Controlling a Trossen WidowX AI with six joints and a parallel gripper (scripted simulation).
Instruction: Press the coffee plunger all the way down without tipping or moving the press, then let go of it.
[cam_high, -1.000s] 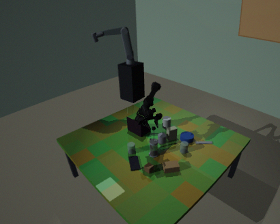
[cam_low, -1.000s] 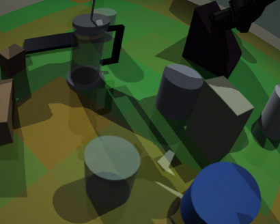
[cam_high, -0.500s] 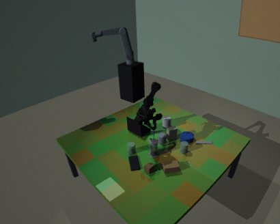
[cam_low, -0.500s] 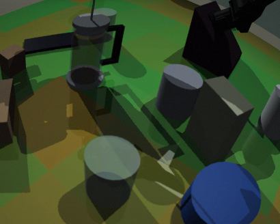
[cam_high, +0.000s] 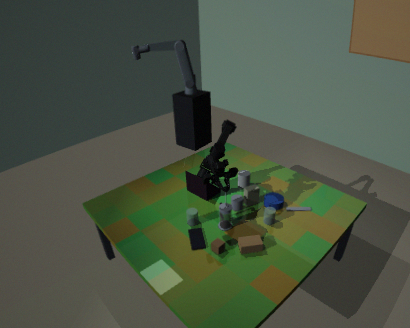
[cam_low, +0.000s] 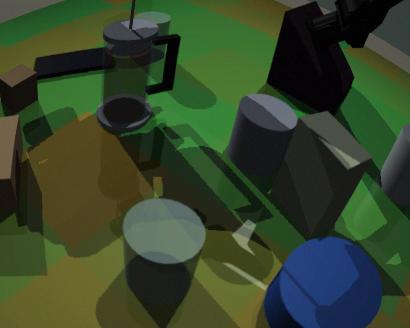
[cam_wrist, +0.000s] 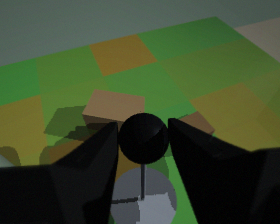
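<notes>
One gripper (cam_wrist: 142, 127), closed on a round black plunger knob (cam_wrist: 143, 138); one coffee press (cam_high: 225, 217) (cam_low: 126, 75), upright (rod raised), handle at right in the exterior view.

- A table (cam_high: 210, 295) (cam_low: 215, 65) (cam_wrist: 185, 75) is covered in green, orange and brown patches.
- Two brown blocks (cam_high: 250, 244) (cam_wrist: 114, 106) are set near.
- A blue round object (cam_high: 273, 201) (cam_low: 330, 287) is placed at right.
- A dark flat slab (cam_high: 197, 239) (cam_low: 72, 62) is laid at left.

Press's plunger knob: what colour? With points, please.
Black knob (cam_wrist: 143, 138), plain; shows best in the wrist view.
</notes>
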